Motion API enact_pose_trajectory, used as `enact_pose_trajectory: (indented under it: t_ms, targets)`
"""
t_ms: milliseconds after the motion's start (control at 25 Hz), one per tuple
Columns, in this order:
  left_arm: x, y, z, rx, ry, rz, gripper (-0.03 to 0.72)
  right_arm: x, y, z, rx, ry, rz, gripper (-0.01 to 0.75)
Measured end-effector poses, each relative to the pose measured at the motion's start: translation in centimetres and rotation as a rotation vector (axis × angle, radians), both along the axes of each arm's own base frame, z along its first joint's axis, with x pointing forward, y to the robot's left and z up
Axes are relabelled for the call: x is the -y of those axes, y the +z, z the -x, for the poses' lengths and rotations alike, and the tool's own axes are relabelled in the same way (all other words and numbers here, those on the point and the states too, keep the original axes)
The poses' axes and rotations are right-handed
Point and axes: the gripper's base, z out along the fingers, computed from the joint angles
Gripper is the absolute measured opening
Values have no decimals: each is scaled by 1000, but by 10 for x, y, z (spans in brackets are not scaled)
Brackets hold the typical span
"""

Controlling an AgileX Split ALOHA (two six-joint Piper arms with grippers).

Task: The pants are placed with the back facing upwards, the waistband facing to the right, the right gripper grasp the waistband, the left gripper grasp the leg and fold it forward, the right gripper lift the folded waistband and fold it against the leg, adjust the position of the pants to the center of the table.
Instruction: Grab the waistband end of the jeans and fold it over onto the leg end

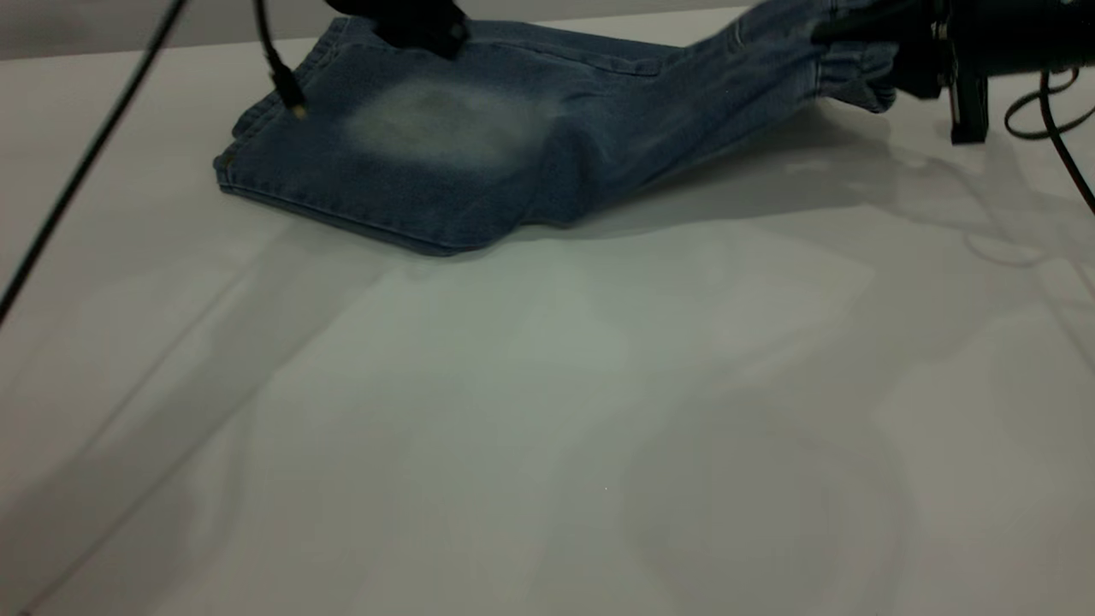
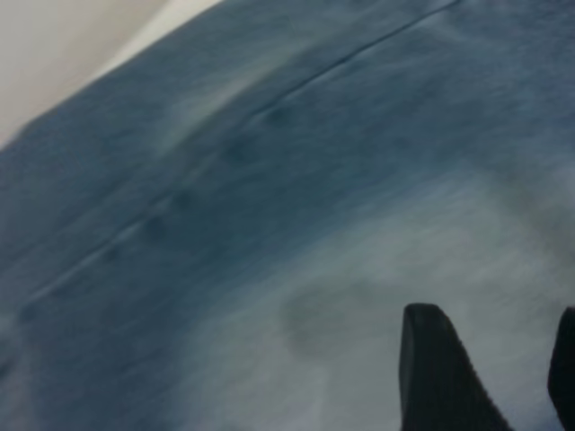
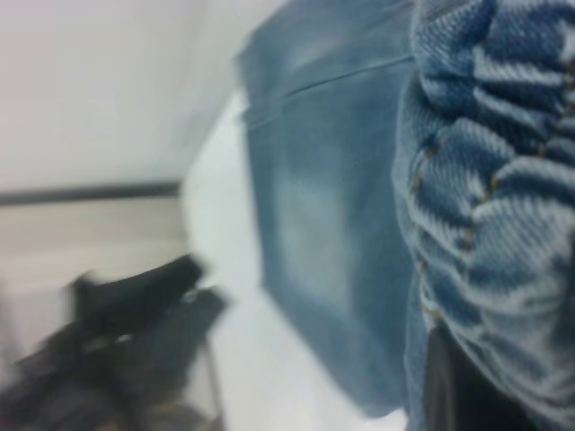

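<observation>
The pants [image 1: 445,145] lie folded lengthwise at the far side of the table [image 1: 547,411], with a pale faded patch facing up. The leg end [image 1: 282,180] rests flat on the left, its hem toward the left. My left gripper [image 1: 415,26] hovers over the far edge of that leg, and in its wrist view it [image 2: 503,377] is open over the faded denim with nothing between the fingers. My right gripper [image 1: 864,38] is shut on the waistband [image 1: 855,73] and holds it lifted off the table, so the cloth slopes up to the right. The gathered band [image 3: 485,180] fills the right side of the right wrist view.
A black cable [image 1: 85,162] crosses the left side and a cable plug [image 1: 291,94] dangles over the leg end. A cable loop [image 1: 1048,107] lies by the right arm. The left arm [image 3: 126,314] shows in the right wrist view. Bare tabletop stretches in front of the pants.
</observation>
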Motion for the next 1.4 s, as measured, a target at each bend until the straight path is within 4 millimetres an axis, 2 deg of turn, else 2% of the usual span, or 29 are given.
enact_pose_trajectory:
  t_ms: [200,440,720,960,1120,1400]
  targets:
    - [36,-24,15,-22,-74,-19,307,-5,33,1,100,61,-78,97]
    - [66,-48,30,-25,-129,-39,307,-5,65,1,169,62,-63,97]
    - [101,-61,52,-38,-165,-15,307,-5,81,4,182,75,-55,97]
    - [128,-64,70,-21,-187,12,307,-7,93,8,202,108,-26,97]
    - [127,-62,69,-17,-183,14,307,-7,93,9,201,118,-19,97]
    - [97,-36,47,-10,-132,32,307,-7,92,10,198,130,-10,97]
